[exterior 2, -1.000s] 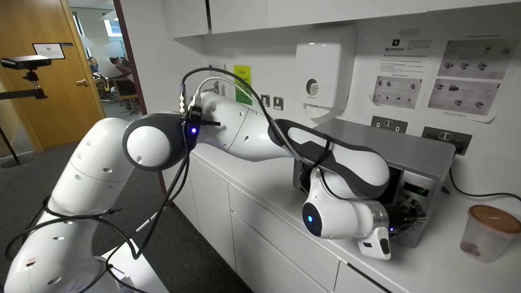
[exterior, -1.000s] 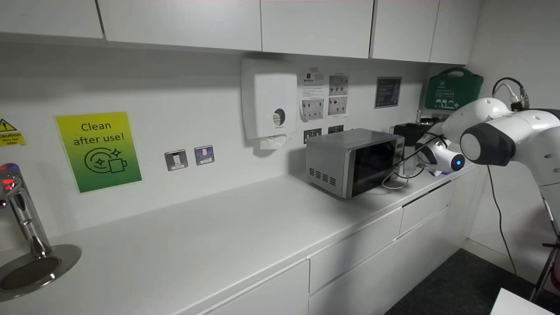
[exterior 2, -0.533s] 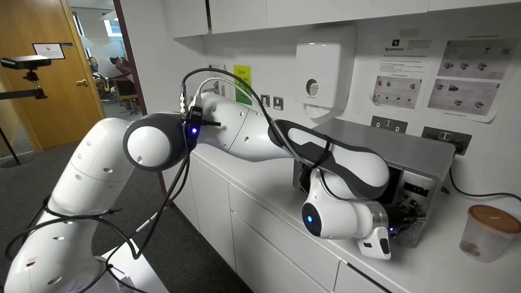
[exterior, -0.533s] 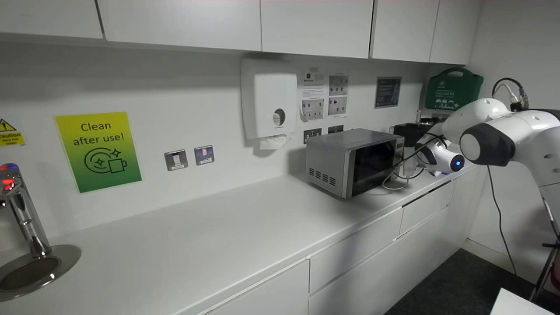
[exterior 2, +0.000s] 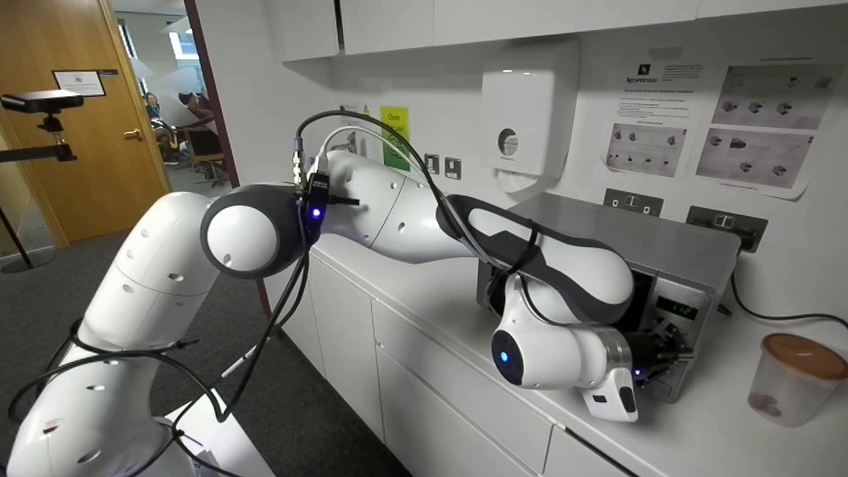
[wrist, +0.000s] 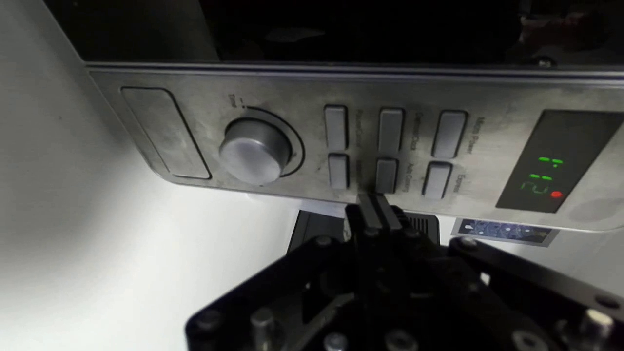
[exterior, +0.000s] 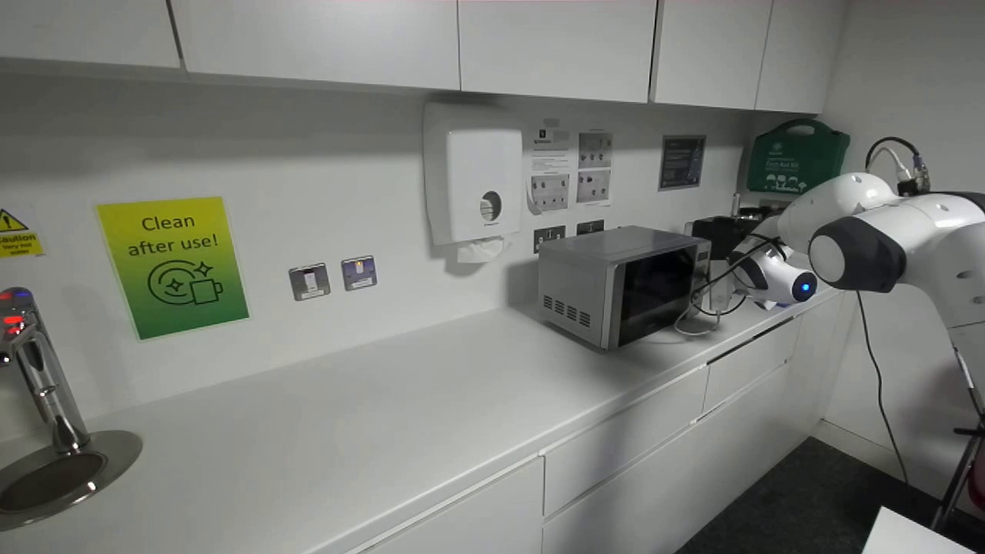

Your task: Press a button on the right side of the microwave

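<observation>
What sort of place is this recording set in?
Probably a shared kitchenette, perhaps in a workplace: there is a microwave on a long white counter, a "Clean after use!" sign, and a paper towel dispenser mounted above the counter.

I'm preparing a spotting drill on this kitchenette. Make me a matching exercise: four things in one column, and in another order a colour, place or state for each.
Things
1. gripper
2. microwave
3. paper towel dispenser
4. first aid kit

Colours, places, states
A. green
B. shut, close to the control buttons
C. white, fixed to the wall
D. silver-grey, standing on the counter

Right pairs: 1-B; 2-D; 3-C; 4-A
</observation>
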Robot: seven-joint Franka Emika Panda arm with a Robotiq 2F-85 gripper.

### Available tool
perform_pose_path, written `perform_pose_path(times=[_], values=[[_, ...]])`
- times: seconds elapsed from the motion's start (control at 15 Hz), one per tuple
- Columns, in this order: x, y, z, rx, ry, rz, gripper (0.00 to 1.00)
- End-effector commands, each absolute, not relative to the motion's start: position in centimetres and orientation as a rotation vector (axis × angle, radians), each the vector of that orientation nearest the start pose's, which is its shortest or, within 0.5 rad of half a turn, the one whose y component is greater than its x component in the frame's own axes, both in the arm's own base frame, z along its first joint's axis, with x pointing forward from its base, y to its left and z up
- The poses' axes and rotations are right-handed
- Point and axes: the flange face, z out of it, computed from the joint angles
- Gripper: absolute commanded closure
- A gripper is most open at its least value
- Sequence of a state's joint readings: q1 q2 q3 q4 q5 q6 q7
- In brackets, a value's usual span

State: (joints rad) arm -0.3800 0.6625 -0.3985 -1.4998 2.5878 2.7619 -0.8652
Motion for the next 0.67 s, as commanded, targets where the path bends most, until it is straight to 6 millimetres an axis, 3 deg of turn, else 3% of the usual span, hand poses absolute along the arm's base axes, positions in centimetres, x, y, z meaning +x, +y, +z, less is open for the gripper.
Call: perform_pose_path(times=[0.0,0.6], values=[[53.5,-47.3,32.0,-1.072,1.772,-1.449,1.00],[52.7,-45.9,30.9,-1.128,1.702,-1.433,1.00]])
